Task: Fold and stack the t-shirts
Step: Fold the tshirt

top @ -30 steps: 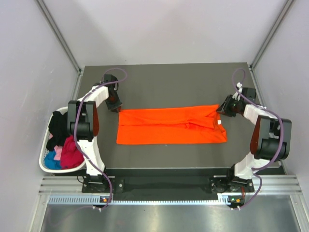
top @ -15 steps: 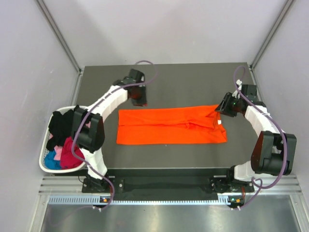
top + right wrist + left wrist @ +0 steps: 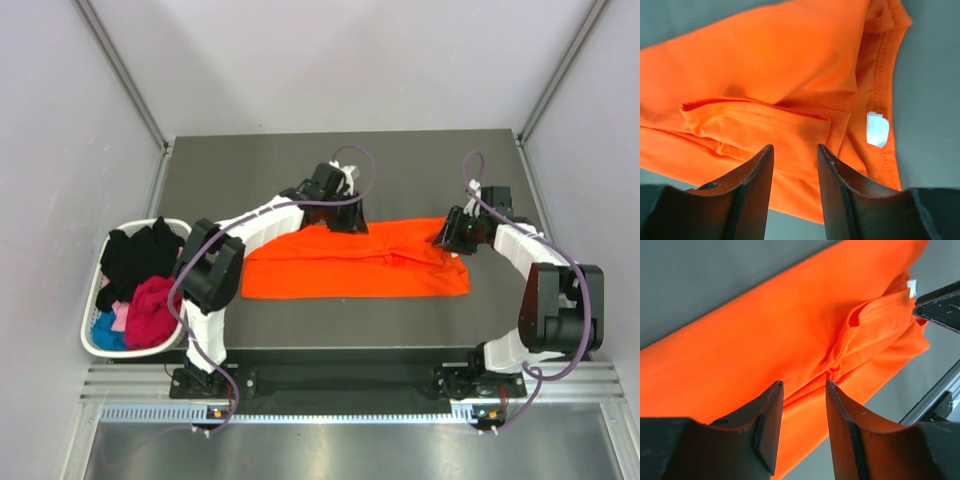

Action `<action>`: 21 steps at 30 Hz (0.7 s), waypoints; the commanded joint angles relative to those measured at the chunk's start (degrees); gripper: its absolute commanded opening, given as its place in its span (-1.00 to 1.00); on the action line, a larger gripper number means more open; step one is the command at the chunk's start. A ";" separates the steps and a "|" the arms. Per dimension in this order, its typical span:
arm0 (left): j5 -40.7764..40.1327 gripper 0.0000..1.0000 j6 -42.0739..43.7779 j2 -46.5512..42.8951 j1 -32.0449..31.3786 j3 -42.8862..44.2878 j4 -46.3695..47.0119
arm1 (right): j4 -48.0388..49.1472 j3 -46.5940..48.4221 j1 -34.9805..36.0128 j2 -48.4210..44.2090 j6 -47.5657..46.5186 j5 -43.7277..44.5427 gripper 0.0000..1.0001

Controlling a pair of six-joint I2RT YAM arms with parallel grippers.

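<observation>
1 small white neck label [image 3: 877,129], print unreadable, sits at the collar of the 1 orange t-shirt [image 3: 355,268], smooth knit cloth folded into a long band on the dark desk [image 3: 400,170]. The left tool [image 3: 803,386] and right tool [image 3: 795,148] hover over it, fingers parted, gripping nothing. 1 white basket [image 3: 90,343] holds the heap of t-shirts [image 3: 150,310], black, magenta and blue.
</observation>
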 commanded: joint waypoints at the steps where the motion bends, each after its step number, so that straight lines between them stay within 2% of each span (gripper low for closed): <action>1: 2.17 -0.10 -0.08 3.82 -3.03 2.54 6.06 | 3.76 -1.08 1.07 0.09 -0.37 1.54 -0.18; 10: 1.74 -0.07 0.01 8.92 -6.02 4.82 9.23 | 4.29 -3.11 2.57 -2.10 -0.80 6.29 -0.18; 21: -0.02 -0.05 0.89 10.94 -6.46 7.46 9.85 | 8.60 -3.46 2.57 -1.32 -2.03 4.54 -0.17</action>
